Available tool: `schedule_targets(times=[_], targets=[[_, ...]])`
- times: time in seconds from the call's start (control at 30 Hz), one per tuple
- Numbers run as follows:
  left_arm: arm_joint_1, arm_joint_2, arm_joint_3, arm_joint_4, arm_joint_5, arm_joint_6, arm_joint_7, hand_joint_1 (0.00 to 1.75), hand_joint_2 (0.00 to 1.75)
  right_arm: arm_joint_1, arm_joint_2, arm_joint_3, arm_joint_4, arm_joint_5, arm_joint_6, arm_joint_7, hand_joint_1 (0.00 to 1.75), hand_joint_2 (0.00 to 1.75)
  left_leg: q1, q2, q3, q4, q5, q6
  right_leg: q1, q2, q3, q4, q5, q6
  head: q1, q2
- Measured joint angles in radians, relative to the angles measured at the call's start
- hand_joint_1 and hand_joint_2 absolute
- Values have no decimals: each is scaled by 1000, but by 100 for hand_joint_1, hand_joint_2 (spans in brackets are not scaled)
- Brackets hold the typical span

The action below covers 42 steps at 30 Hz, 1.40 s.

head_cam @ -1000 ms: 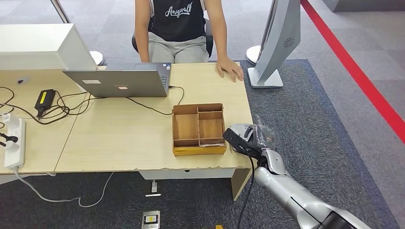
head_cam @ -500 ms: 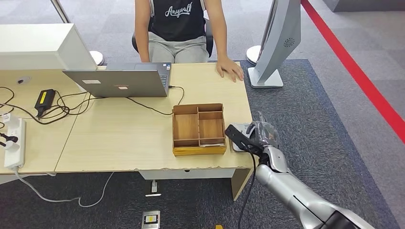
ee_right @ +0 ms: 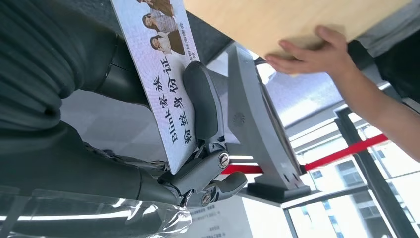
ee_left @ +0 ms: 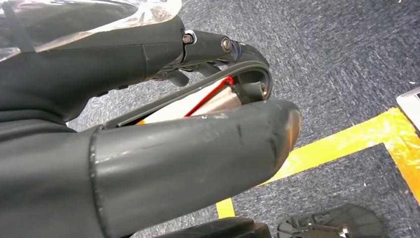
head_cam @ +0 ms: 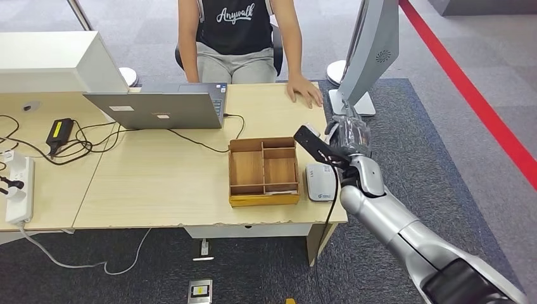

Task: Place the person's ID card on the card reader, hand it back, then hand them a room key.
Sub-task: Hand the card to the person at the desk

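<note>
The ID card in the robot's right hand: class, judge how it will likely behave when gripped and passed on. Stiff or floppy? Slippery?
Probably stiff: the ID card stays flat though the right hand holds it at one end. Likely light, since a thumb pressed on its face carries it. Its printed face looks smooth, so it may slip.
</note>
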Motion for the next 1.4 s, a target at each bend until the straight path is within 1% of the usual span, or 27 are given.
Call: schedule_targets(times=[0.1, 0.27, 0.37, 0.5, 0.6, 0.8, 0.97, 1.2, 1.4], targets=[[-1, 0, 0, 0, -2, -2, 0, 0, 0, -27, -2, 3, -39, 11, 15, 11, 175, 175, 0, 0, 0, 0, 0, 0, 0, 0, 0, 0, 0, 0, 0, 0], [-1, 1, 0, 0, -3, -3, 0, 0, 0, -41, -6, 12, -80, 17, 18, 13, 175, 175, 0, 0, 0, 0, 0, 0, 0, 0, 0, 0, 0, 0, 0, 0], [-3, 1, 0, 0, -9, -6, 0, 0, 0, -53, -4, 19, -88, 32, 48, 5, 175, 175, 0, 0, -1, 0, 0, 0, 0, 0, -1, 0, 0, 0, 0, 0], [-7, 1, 0, 0, -21, -12, 0, 0, 0, -86, 11, 35, -82, 62, 89, -8, 175, 175, 0, 0, -2, 0, 0, 0, 0, 0, -1, 0, 0, 0, 0, 0], [-14, 1, 0, 0, -31, -19, 1, 0, 0, -123, 33, 54, -64, 79, 117, -18, 175, 175, 1, 0, -2, 0, 0, 0, 1, 0, -1, 0, 0, 0, 0, 0], [-24, 1, -1, 0, -51, -33, 10, 0, 0, -202, 106, 105, 21, 95, 175, -37, 175, 175, 2, -1, -3, 0, 0, -1, 2, 0, -2, 1, 0, 0, 0, 0], [-32, 2, -2, 0, -61, -40, 21, 0, 0, -283, 193, 158, 147, 120, 208, -35, 175, 175, 2, -1, -4, 0, 0, -1, 2, 0, -3, 1, 0, 0, 0, 0], [-31, 3, -2, 0, -67, -37, 23, 0, 0, -368, 290, 204, 289, 128, 195, -9, 175, 175, 2, -1, -5, 0, 1, -1, 2, 0, -4, 1, 0, -1, 0, 0], [-29, 4, -2, 0, -73, -37, 30, 0, 0, -411, 335, 226, 362, 137, 172, 28, 175, 175, 2, -1, -5, 0, 0, -1, 2, 0, -5, 1, 0, -1, 0, 0]])
